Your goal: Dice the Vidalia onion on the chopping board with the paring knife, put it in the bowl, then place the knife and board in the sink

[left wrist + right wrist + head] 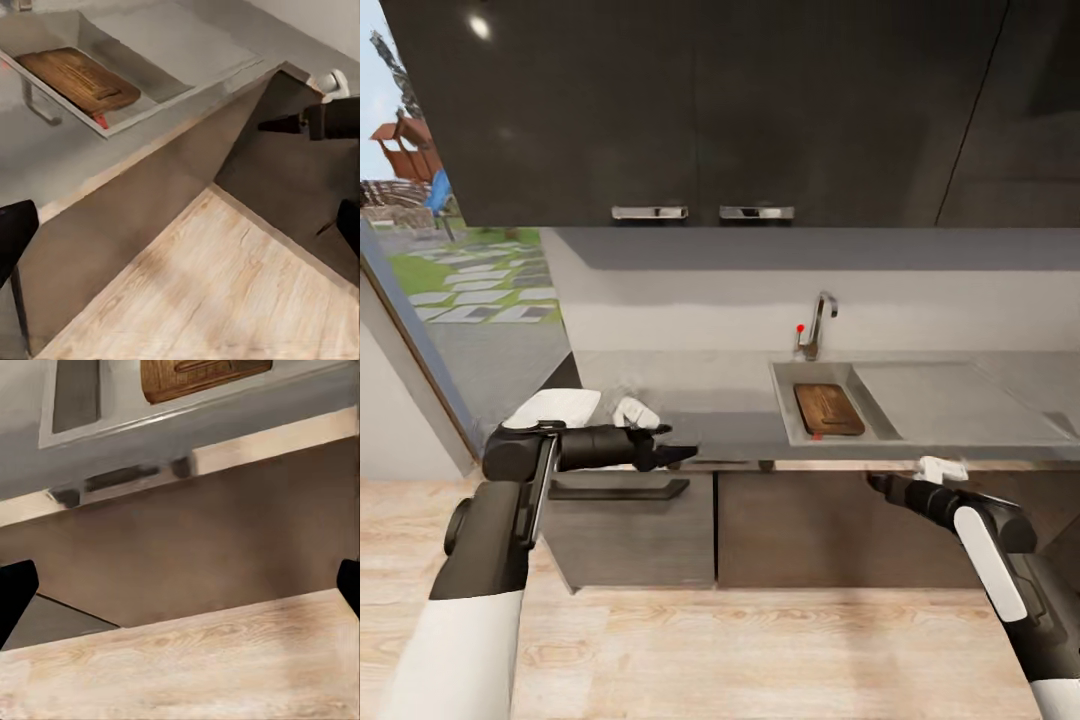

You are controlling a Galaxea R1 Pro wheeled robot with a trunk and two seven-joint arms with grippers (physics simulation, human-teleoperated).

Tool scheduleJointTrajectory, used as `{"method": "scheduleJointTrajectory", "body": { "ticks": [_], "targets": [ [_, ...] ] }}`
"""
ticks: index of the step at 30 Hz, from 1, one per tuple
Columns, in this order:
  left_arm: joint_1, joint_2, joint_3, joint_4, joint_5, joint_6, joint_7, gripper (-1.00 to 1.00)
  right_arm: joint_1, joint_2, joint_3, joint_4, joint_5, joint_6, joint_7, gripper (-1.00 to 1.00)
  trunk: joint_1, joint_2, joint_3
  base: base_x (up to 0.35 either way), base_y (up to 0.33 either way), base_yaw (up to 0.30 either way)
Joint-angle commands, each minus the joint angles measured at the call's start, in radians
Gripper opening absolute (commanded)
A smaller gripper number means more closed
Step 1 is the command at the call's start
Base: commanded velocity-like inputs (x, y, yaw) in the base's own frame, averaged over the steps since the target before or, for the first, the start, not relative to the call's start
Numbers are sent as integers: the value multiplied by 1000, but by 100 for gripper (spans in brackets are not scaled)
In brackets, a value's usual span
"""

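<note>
The sink (784, 402) is set in the grey countertop (700, 400), under a chrome tap (816, 326) with a red knob. The brown chopping board (828, 408) lies flat in the basin; it also appears in the left wrist view (75, 77) and the right wrist view (199, 375). A small red piece (817, 436) pokes out at the board's near edge, possibly the paring knife's handle. The white bowl (555, 408) sits on the countertop's left end. My left gripper (680, 456) and right gripper (874, 483) both hang open and empty before the counter's front edge. The Vidalia onion is out of view.
Dark wall cabinets (700, 100) hang above the counter, with dark base cabinets (810, 530) and a drawer handle (618, 489) below. Light wooden floor (740, 650) lies between me and the cabinets. A flat drainboard (950, 400) extends right of the basin. A window or door opening is at the left.
</note>
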Motion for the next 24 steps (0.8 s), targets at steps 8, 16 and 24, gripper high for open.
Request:
{"method": "scheduleJointTrajectory", "body": {
  "ticks": [8, 16, 24],
  "targets": [
    [100, -3, -3, 343, -9, -50, 280, 100, 11, 0, 53, 308, -8, -139, -10, 100, 1, -2, 9, 0, 0, 0],
    [108, 14, 52, 1073, -2, -483, 579, 100, 11, 0, 332, 772, 53, -434, -11, 100, 1, -2, 12, 0, 0, 0],
    [228, 162, 196, 1515, 1, -597, 1124, 100, 19, 13, 374, 1431, 56, -794, -11, 100, 1, -2, 12, 0, 0, 0]
  ]
}}
